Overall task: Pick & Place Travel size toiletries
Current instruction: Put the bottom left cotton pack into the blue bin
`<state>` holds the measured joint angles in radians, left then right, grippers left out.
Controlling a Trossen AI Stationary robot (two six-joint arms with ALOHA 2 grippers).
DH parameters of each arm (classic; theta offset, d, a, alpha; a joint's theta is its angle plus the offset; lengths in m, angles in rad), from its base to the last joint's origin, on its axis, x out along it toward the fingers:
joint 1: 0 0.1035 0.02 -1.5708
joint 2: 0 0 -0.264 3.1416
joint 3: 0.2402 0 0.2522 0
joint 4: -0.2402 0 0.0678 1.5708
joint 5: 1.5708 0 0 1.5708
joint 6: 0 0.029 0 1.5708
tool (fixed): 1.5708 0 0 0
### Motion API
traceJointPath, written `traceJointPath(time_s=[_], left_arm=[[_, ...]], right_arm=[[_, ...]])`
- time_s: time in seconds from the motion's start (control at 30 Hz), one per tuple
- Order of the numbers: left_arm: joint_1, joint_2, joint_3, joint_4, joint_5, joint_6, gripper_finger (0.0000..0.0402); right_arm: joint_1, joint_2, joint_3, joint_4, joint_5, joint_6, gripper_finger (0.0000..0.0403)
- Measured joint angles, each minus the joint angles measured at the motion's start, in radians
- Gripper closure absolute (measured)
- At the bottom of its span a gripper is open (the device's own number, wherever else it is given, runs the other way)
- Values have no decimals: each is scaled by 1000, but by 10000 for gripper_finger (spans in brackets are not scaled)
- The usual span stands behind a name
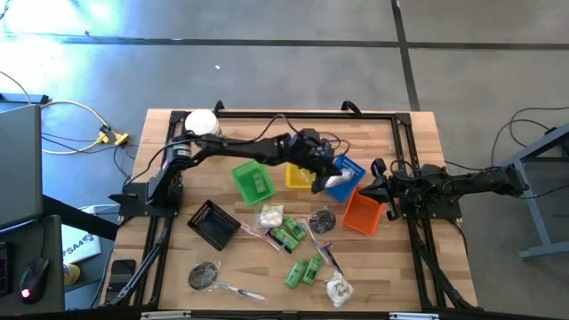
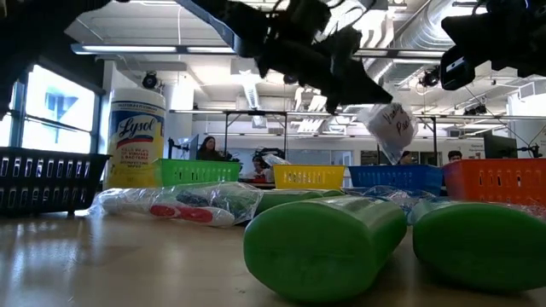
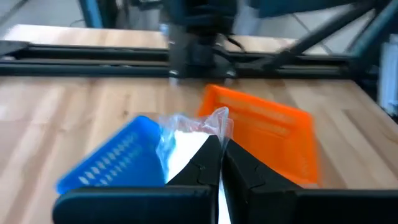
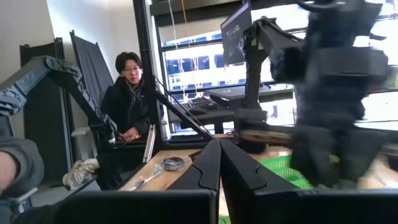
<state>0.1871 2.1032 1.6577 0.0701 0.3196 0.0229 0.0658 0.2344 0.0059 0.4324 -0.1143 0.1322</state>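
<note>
My left gripper point(image 1: 327, 178) is shut on a white packet in clear wrap point(image 1: 339, 185), held in the air over the blue tray point(image 1: 351, 165). In the low view the packet point(image 2: 390, 128) hangs below that gripper point(image 2: 363, 95). More toiletries lie on the table's near half: green tubes point(image 1: 288, 236), dark round sachets point(image 1: 203, 276), white packets point(image 1: 338, 288), and a wrapped toothbrush point(image 1: 233, 288). My right gripper point(image 1: 377, 180) waits shut near the orange tray point(image 1: 363, 213). My left gripper pinches the packet's crinkled clear wrap at its edge point(image 3: 214, 124) between the two fingers point(image 3: 205, 163). It comes from above, slanting toward the table's right. The packet is lifted clear and hangs below the fingers, over the blue tray.
Green point(image 1: 252, 180), yellow point(image 1: 297, 177), blue and orange trays stand in a row mid-table, with a black tray point(image 1: 213, 223) to the near left. A white jar with a yellow label point(image 1: 203, 123) stands at the far left corner. People sit beyond the table point(image 4: 127, 93).
</note>
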Motion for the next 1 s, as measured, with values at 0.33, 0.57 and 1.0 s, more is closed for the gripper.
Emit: traceJointPath(time_s=[0.33,0.57,1.0], left_arm=[[44,105,77,-12,13,-55,401],[42,108,77,-18,-12,-69,401],[42,108,77,-66,61,-158,317]], right_arm=[[0,0,0,6,2,0,401],[0,0,0,6,2,-4,401],[0,0,0,5,7,-5,401]])
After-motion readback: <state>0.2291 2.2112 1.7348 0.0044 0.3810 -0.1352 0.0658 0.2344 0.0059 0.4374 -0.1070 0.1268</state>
